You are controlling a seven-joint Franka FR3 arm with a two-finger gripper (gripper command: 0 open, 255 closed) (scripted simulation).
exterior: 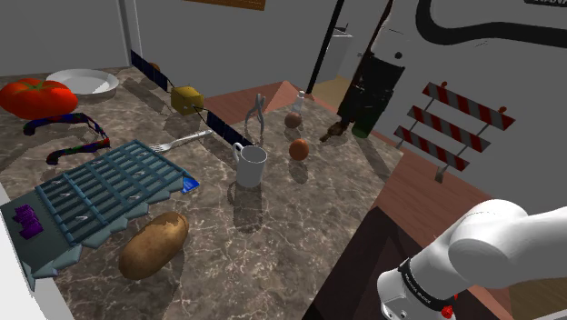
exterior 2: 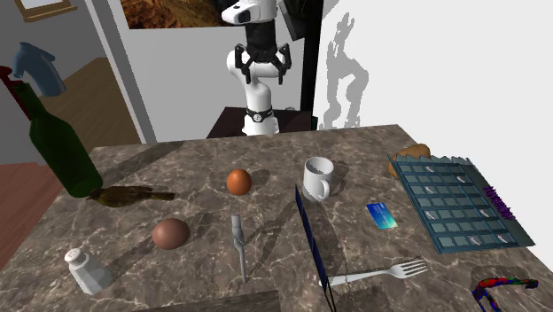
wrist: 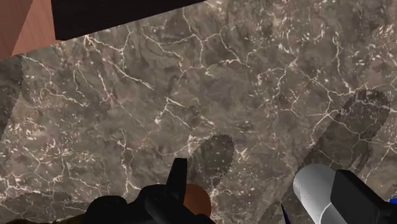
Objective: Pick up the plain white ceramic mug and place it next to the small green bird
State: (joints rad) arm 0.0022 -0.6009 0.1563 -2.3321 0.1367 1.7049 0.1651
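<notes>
— Black fingers [wrist: 355, 197] are coming in closest, and they are standing wide apart; the claw [wrist: 262, 172] is gripping nothing.
— Where is the mug sitting from there?
— The white mug [wrist: 315, 191] is showing in the gap, close against one finger, which is covering part of it. Neither finger is touching it. Seen from the second exterior view, the claw [exterior 2: 264, 73] is hanging high over the stand. It is well apart from the mug [exterior 2: 316, 177], which is standing upright on the marble table [exterior 2: 195, 159] below and ahead of it.
— Anything beside it?
— An orange-brown ball [wrist: 196, 200] is peeking out by the other finger. It is lying near the mug, not touching.
— And farther out?
— A dark green bottle [exterior 2: 55, 146] is standing well off to the side, beyond the ball. A blue-grey pitcher [exterior 2: 40, 69] is showing by its neck; I cannot tell whether they are touching.
</notes>
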